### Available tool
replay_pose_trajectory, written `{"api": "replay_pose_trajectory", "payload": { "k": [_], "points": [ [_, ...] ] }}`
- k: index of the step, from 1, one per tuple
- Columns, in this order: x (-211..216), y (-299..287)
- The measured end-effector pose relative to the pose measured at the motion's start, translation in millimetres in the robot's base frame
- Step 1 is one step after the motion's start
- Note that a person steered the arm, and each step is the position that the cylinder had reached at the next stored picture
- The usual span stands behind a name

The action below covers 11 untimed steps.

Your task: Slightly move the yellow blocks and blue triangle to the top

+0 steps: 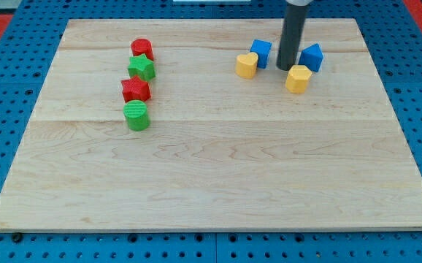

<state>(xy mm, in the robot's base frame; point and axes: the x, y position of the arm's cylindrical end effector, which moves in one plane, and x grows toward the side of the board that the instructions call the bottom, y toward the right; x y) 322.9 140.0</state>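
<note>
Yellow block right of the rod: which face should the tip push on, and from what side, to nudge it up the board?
No grip here, only a push. Contact the yellow block on its face toward the view's bottom, at mid-width, and push toward the view's top. My tip now sits just to its upper left, between it and the blue cube, so it must circle round below first. The blue triangle lies close above, so both may move together.

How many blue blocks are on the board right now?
2. A blue cube sits just behind the yellow heart, on the view's left of my tip; the blue triangle is on the tip's right, above the yellow hexagon block.
</note>
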Motion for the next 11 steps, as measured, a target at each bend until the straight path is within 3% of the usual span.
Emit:
{"api": "replay_pose_trajectory", "payload": {
  "k": [3,7,11],
  "points": [
    [17.5,43.9],
    [-37.2,39.4],
    [46.6,-68.7]
  ]
}}
